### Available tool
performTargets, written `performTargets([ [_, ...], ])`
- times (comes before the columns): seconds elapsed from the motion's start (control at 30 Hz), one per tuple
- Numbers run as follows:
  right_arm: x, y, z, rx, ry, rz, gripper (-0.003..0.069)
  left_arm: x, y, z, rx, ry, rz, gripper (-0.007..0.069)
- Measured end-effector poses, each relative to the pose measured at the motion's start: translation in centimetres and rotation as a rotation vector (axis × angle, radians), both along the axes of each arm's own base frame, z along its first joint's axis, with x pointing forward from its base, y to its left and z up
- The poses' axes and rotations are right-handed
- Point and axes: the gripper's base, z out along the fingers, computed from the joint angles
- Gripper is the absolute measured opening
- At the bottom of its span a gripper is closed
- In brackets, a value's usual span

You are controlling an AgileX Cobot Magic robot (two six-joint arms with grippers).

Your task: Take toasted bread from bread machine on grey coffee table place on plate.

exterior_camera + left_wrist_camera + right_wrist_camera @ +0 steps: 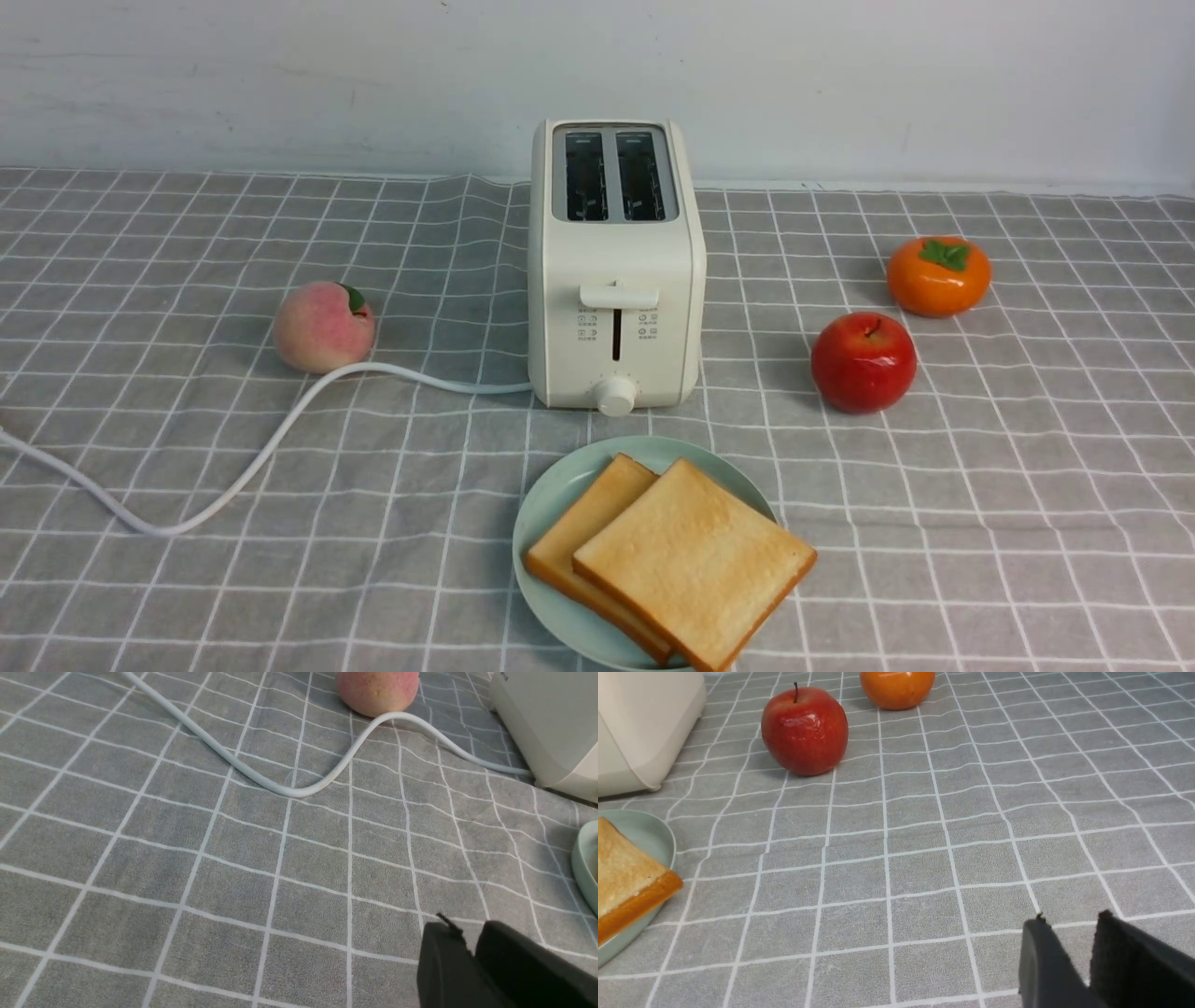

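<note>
Two slices of toasted bread lie overlapping on the mint-green plate [560, 478]: the upper slice [695, 560] partly covers the lower one [590, 523]. The plate stands on the grey coffee table [980, 541] just in front of the cream bread machine [616, 271], whose two slots are empty. Neither gripper shows in the front view. My left gripper [469, 928] is partly open and empty, low over the cloth to the left of the plate [586, 858]. My right gripper [1071, 919] is partly open and empty, low over the cloth to the right of the plate [644, 833] and toast [621, 877].
A peach [322, 327] sits left of the bread machine, with the white cord [261, 448] curving past it to the left edge. A red apple [864, 362] and an orange persimmon [938, 275] sit to the right. A white wall stands behind.
</note>
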Motion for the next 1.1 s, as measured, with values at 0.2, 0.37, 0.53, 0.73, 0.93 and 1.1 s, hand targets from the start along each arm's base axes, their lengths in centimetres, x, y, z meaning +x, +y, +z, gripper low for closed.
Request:
performTargets([
  [0.2,0.0,0.0,0.0,-0.001,0.0,0.001,0.018,0.0,0.0,0.0,0.0,0.0,0.0,0.0107],
  [0.37,0.0,0.0,0.0,-0.002,0.0,0.001,0.0187,0.0,0.0,0.0,0.0,0.0,0.0,0.0109],
  [0.53,0.0,0.01,0.0,-0.002,0.0,0.001,0.0188,0.0,0.0,0.0,0.0,0.0,0.0,0.0109],
  [0.73,0.0,0.01,0.0,-0.002,0.0,0.002,0.0198,0.0,0.0,0.0,0.0,0.0,0.0,0.0111],
  [0.93,0.0,0.01,0.0,-0.002,0.0,0.002,0.0205,0.0,0.0,0.0,0.0,0.0,0.0,0.0116],
  [1.1,0.0,0.01,0.0,-0.002,0.0,0.002,0.0214,0.0,0.0,0.0,0.0,0.0,0.0,0.0125],
])
